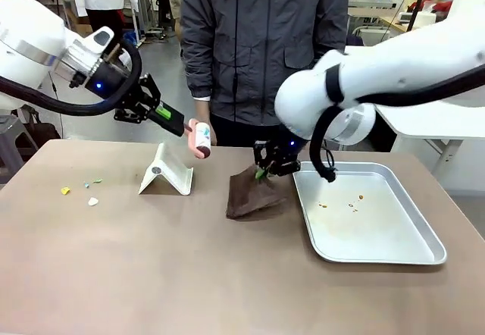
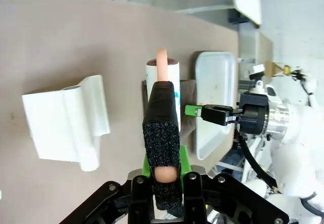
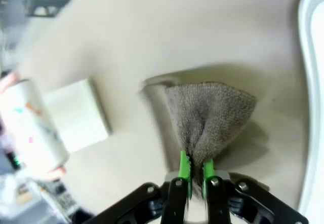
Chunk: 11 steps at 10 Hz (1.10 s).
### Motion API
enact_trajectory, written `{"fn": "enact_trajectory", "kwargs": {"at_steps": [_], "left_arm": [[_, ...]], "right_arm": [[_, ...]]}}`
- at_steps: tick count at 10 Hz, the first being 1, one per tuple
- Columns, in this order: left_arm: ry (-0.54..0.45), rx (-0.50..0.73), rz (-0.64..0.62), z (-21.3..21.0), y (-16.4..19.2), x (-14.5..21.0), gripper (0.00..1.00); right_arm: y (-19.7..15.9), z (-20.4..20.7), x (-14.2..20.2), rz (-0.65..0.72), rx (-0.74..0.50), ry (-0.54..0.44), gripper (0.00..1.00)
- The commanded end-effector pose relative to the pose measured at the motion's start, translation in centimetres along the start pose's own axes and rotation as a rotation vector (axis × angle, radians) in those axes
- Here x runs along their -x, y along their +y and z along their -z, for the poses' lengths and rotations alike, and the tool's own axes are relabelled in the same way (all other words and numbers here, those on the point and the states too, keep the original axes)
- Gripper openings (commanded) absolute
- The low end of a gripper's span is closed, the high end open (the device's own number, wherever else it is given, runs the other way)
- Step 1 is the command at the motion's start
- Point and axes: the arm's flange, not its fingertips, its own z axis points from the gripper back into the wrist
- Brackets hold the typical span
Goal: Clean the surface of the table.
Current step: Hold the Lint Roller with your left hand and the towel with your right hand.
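The right claw [image 1: 267,167] pinches a brown cloth [image 1: 254,195] on the surface [image 1: 151,274] just left of the steel tray [image 1: 379,259]; the left claw [image 1: 182,128], farther left, clamps a lint roller [image 1: 201,139]. A sweep could snag the white stand [image 1: 167,172] or tray rim; open room lies toward the crumbs [image 1: 92,201], well left.

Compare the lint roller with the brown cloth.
The lint roller is held in the air by the left gripper; the cloth touches the table, pinched at its top by the right gripper. The roller is a rigid white cylinder; the cloth is soft, brown, crumpled. Both are gripped.
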Motion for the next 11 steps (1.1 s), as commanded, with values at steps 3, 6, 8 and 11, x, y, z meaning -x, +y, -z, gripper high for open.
{"fn": "enact_trajectory", "kwargs": {"at_steps": [3,6,8,11], "left_arm": [[0.034,0.235,0.023,-5.3,2.5,2.9,0.0],[0.208,0.521,0.136,-11.8,5.9,7.1,0.0],[0.17,0.547,0.126,-15.7,8.6,9.5,0.0],[0.099,0.45,0.022,-21.1,13.5,12.5,0.0]], "right_arm": [[-7.4,-5.5,4.5,0.067,-0.48,0.124,0.0],[-12.5,-10.6,7.9,0.127,-0.723,0.22,0.0],[-19.0,-14.9,9.6,0.216,-0.829,0.107,0.0],[-28.7,-19.6,9.5,0.357,-0.94,0.001,0.0]]}}
